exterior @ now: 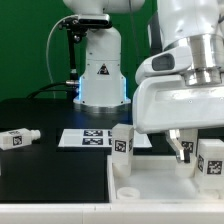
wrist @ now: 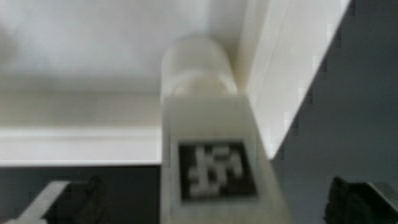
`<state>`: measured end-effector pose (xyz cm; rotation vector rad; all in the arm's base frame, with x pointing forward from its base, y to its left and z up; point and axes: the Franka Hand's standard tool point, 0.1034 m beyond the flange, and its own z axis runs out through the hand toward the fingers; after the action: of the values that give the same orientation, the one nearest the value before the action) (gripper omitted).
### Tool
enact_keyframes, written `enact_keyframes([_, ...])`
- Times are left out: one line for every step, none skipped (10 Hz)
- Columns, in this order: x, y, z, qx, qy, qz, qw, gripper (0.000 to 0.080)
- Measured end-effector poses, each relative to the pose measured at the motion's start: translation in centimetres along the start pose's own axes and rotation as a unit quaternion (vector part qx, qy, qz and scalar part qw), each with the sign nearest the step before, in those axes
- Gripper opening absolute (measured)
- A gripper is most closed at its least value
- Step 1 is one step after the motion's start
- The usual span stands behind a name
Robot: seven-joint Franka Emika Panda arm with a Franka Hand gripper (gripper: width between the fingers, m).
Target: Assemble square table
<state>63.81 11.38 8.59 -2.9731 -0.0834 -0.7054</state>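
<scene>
The white square panel (exterior: pixel 150 190) with a raised rim lies at the front of the exterior view; in the wrist view its rim (wrist: pixel 89 100) shows too. One tagged white leg (exterior: pixel 18 138) lies at the left, one (exterior: pixel 122 140) stands by the panel's far edge, and one (exterior: pixel 210 160) is at the right by my gripper. My gripper (exterior: pixel 185 150) hangs low over the panel's far right part. In the wrist view my gripper (wrist: pixel 217 205) is open. A tagged leg (wrist: pixel 205 120) lies between the dark fingers (wrist: pixel 71 200), with a gap on each side.
The marker board (exterior: pixel 100 139) lies flat on the dark table behind the panel. The robot's white base (exterior: pixel 100 70) stands at the back centre with cables to its left. The gripper's big white body hides much of the exterior view's right side.
</scene>
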Motion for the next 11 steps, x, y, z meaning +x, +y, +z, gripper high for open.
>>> enact_keyframes([-0.18, -0.46, 0.18, 0.012, -0.043, 0.006, 0.999, 0.0639])
enact_keyframes([0.24, -0.58, 0.18, 0.020, -0.074, 0.011, 0.997, 0.0648])
enact_keyframes([0.09, -0.62, 0.25, 0.027, -0.111, 0.015, 0.993, 0.0648])
enact_keyframes([-0.25, -0.67, 0.40, 0.031, -0.145, 0.020, 0.989, 0.0648])
enact_keyframes([-0.60, -0.54, 0.43, 0.032, -0.166, 0.016, 0.985, 0.0648])
enact_keyframes([-0.73, -0.22, 0.24, 0.032, -0.187, 0.016, 0.982, 0.0648])
enact_keyframes([-0.55, 0.00, 0.34, 0.028, -0.176, 0.021, 0.984, 0.0617])
enact_keyframes([-0.64, -0.04, 0.38, 0.028, -0.177, 0.024, 0.983, 0.0617])
enact_keyframes([-0.63, -0.02, 0.38, 0.026, -0.178, 0.033, 0.983, 0.0484])
enact_keyframes([-0.62, 0.01, 0.37, 0.026, -0.177, 0.034, 0.983, 0.0301])
enact_keyframes([-0.61, 0.21, 0.37, 0.019, -0.178, 0.069, 0.981, 0.0301])
